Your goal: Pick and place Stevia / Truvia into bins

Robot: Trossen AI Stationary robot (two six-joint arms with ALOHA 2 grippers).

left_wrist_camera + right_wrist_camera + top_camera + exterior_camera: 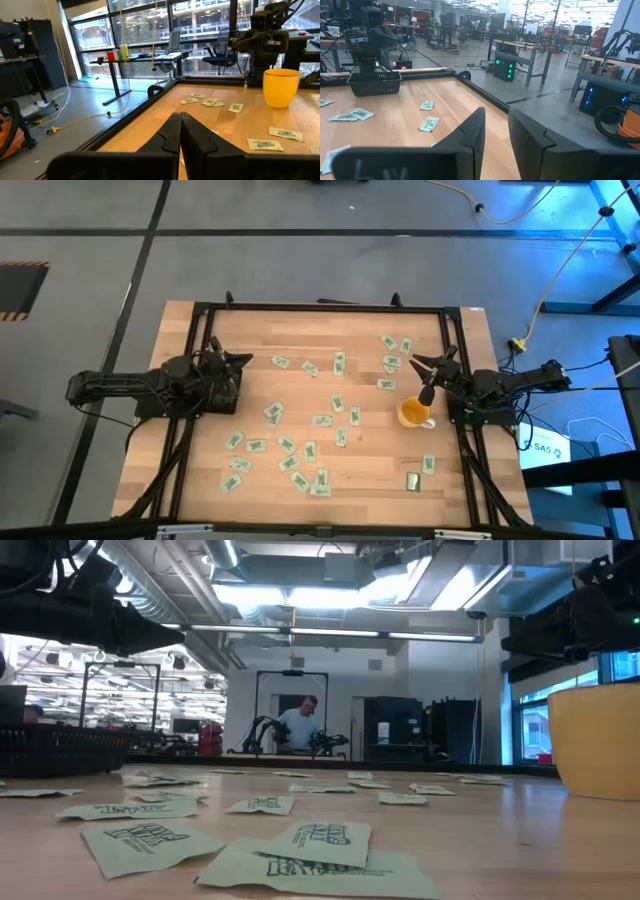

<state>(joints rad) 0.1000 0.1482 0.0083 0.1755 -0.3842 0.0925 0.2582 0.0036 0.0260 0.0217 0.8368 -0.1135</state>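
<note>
Wooden counter (370, 470) strewn with Stevia sachets (322, 420); left pincer (180, 131) together beside black bin (375, 82), right pincer (496, 131) apart.

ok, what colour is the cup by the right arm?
Yellow cup; shows best in the left wrist view.

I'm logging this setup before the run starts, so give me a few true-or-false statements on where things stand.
1. Sachets lie scattered over the wooden table. True.
2. The yellow cup stands near the left arm. False: it stands by the right gripper.
3. The left gripper is shut and holds nothing. True.
4. The right gripper grips a sachet. False: its fingers are apart and empty.
5. The black basket sits by the left arm. True.
</note>
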